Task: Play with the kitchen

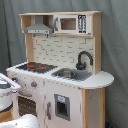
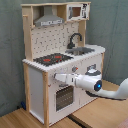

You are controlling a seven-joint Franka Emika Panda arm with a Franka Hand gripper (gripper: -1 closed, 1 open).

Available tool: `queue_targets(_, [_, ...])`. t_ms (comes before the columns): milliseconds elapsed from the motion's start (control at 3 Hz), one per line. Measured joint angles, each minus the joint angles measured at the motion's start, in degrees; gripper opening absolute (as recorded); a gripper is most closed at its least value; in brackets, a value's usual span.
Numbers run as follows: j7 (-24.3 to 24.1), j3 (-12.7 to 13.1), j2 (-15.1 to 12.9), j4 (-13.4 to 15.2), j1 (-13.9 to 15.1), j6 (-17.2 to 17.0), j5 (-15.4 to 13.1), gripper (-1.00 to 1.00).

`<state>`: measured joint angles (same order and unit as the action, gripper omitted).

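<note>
While the tool reaches forward, the kitchen faces it.

Your arm reaches in level from the second exterior view's right, wrist straight, the end effector pointing toward that second exterior view's left.

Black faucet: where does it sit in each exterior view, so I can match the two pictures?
First exterior view: the black faucet stands right of centre, behind the sink, right of the stovetop.
Second exterior view: the faucet stands right of centre in the upper half, behind the sink.
Shared landmark: the grey hood above the stovetop.
</note>
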<state>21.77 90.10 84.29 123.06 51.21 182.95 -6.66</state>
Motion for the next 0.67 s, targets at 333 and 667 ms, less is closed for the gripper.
queue_targets(333, [-6.33,0.0,0.0,0.53,0.1,1.63,0.04,-1.0])
queue_targets(667, [-13.02,-0.02,0.0,1.06,0.24,3.4,0.09,-1.0])
